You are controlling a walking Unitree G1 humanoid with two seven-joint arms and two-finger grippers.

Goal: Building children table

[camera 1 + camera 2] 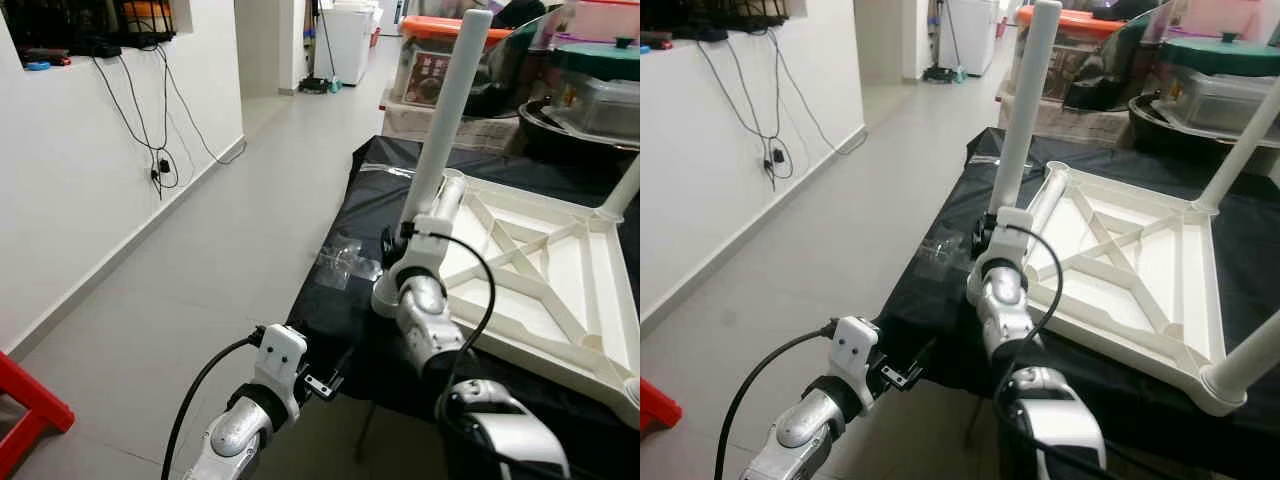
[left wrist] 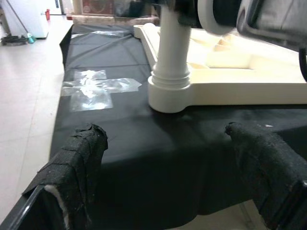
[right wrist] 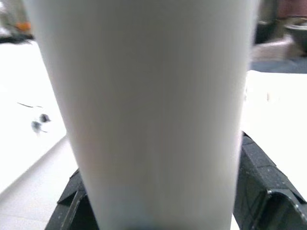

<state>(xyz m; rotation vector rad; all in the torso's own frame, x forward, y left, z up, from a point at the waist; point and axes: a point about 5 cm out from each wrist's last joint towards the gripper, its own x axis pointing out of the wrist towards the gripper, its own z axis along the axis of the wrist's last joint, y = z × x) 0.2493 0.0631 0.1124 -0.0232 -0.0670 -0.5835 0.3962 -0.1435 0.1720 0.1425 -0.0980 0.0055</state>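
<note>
A white children's table top (image 1: 560, 270) lies upside down on a table under black cloth (image 1: 345, 310). At the top's near-left corner a white leg (image 1: 445, 110) stands upright in its socket (image 2: 169, 91). My right gripper (image 1: 415, 228) is shut on this leg low down, and the leg (image 3: 153, 96) passes between its fingers (image 3: 261, 182). Two more legs (image 1: 1240, 140) (image 1: 1252, 362) stand on the right side. My left gripper (image 1: 330, 378) hangs open and holds nothing, a little above the cloth's edge, facing that corner (image 2: 168, 167).
Crumpled clear plastic wrap (image 1: 345, 262) lies on the cloth left of the corner. Storage boxes (image 1: 440, 60) and pots (image 1: 600, 90) crowd the back. A red stool (image 1: 25, 410) stands low at the left. Cables (image 1: 160, 160) hang on the white wall, with open tiled floor (image 1: 230, 250) beside it.
</note>
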